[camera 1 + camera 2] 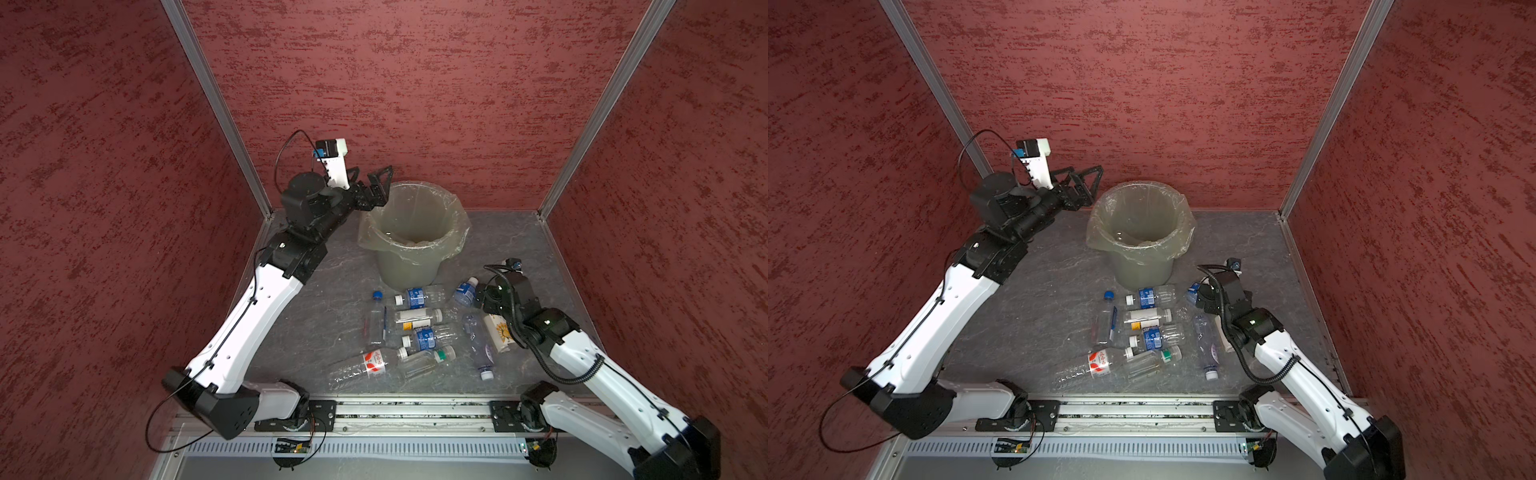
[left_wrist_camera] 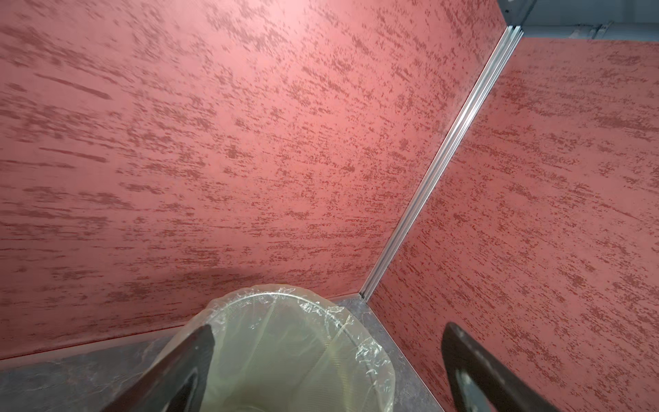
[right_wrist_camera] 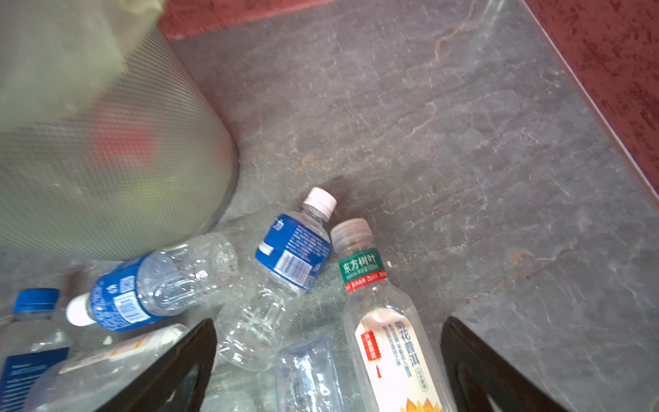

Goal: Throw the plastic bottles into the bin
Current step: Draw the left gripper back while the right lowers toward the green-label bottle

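at the foot of the bin (image 1: 409, 270), the plastic bottles (image 1: 415, 328) are scattered on the counter (image 1: 324, 299); light, slick and crushable, they are best gripped mid-body. left tool (image 1: 371, 174), by the bin's top, and right tool (image 3: 330, 323), over the bottles, are spread, empty.

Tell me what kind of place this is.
Likely a robot test cell: red textured panels in aluminium framing enclose it, two arms sit on a base rail, and plastic bottles lie by a lined bin.
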